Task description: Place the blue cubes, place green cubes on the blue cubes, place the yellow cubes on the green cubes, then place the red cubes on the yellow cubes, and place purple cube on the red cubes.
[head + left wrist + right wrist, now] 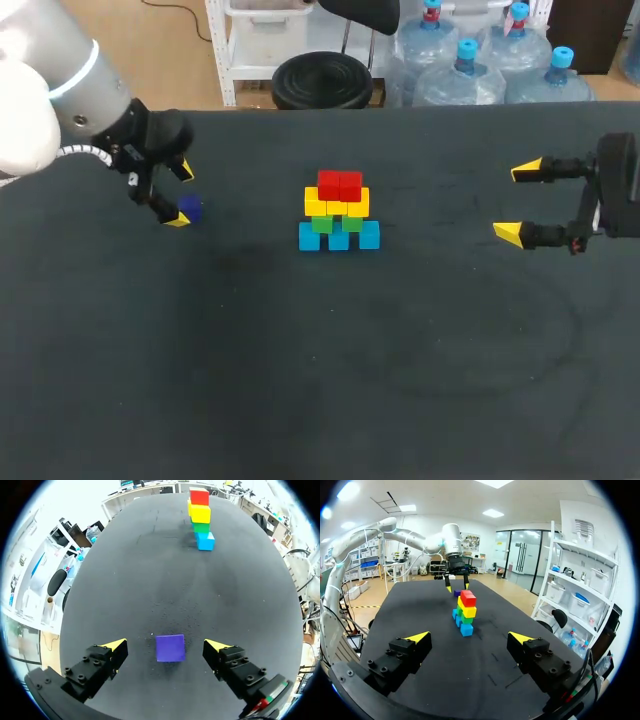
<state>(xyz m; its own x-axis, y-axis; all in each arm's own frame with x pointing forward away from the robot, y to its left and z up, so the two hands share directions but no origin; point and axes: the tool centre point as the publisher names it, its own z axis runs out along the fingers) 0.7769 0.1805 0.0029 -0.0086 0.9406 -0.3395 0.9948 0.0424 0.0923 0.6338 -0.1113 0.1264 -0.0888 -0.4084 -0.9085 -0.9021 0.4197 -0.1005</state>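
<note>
the left gripper [181,195] hangs low near the table's left, its fingers spread. the small purple cube [190,209] lies flat between them, with a gap on either side. mid-table stands a stepped pile: blue cubes [339,236] at the base, then green cubes [336,223], yellow cubes [337,203] and red cubes [339,185] on top. well to the right, the right gripper [518,201] is spread wide, holding nothing. the table [300,380] is dark, matte and faintly scuffed.

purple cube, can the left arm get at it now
Likely yes: the small purple cube sits on the black table between the fingers of the open left claw, with nothing in the way.
</note>
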